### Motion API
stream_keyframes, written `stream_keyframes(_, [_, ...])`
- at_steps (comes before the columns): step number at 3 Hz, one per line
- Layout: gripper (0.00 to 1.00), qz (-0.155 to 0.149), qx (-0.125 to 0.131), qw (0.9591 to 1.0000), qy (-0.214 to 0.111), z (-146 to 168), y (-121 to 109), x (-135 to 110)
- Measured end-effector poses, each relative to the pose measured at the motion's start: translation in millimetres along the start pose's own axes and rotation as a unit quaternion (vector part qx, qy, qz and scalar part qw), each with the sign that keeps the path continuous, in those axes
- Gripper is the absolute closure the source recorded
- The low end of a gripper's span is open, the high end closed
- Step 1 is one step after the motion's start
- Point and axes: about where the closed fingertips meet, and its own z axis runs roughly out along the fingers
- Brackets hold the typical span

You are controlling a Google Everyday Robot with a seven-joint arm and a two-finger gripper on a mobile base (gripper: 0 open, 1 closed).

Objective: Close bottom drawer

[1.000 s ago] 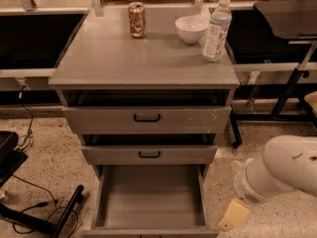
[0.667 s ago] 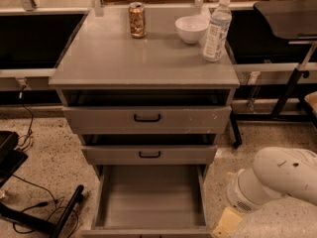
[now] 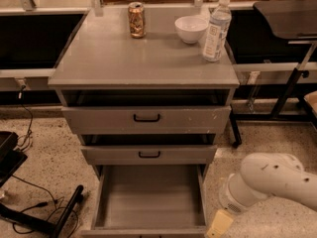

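Here the bottom drawer (image 3: 151, 195) stands pulled well out at the cabinet's foot, sliding front to back, its front nearest the camera. Just right of that front, low by the floor (image 3: 49, 157), sits the end effector (image 3: 220, 224); open or closed, I cannot tell. The surface (image 3: 124, 58) carries a can (image 3: 136, 20), a bowl (image 3: 190, 29) and a bottle (image 3: 216, 29).

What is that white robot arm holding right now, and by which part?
Nothing that shows: the gripper is low beside the open bottom drawer's right side, partly cut off at the picture's edge.
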Motion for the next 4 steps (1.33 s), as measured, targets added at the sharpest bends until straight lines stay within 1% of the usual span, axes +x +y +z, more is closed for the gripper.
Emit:
stream_keyframes(1, [0.19,0.012,-0.039,0.999,0.019,86,7,24])
stream_keyframes(2, [0.42,0.035,-0.063,0.9972,0.022,166,20,51])
stream_keyframes(3, [0.66,0.054,-0.08,0.9952,0.016,230,29,69])
stream_keyframes(4, [0.89,0.064,-0.097,0.9932,0.01,276,32,75])
